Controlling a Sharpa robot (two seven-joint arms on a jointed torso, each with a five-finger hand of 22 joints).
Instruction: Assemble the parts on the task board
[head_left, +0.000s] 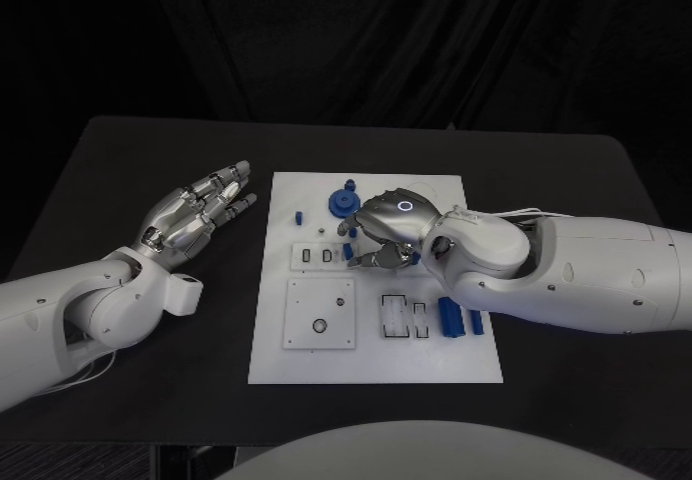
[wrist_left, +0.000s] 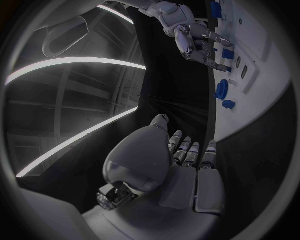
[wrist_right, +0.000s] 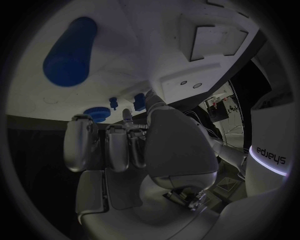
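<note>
I am hovering my right hand (head_left: 387, 228) over the middle of the white task board (head_left: 433, 365), fingers curled down among the small blue parts (head_left: 343, 203) there; I cannot tell whether they are gripping one. My left hand (head_left: 195, 212) is hovering released, fingers spread, above the black table (head_left: 130, 150) beside the board. Because my palm is hiding the fingertips, I judge I could be nudging neighbouring pieces out of place.

One white board (head_left: 375, 360) on one black table (head_left: 577, 180). Two hands: left (head_left: 195, 210), right (head_left: 387, 232). At least six blue parts visible on the board: one gear (head_left: 343, 202), one small peg (head_left: 300, 216), blocks at the lower right (head_left: 453, 321); others lie partly hidden under the right hand.
</note>
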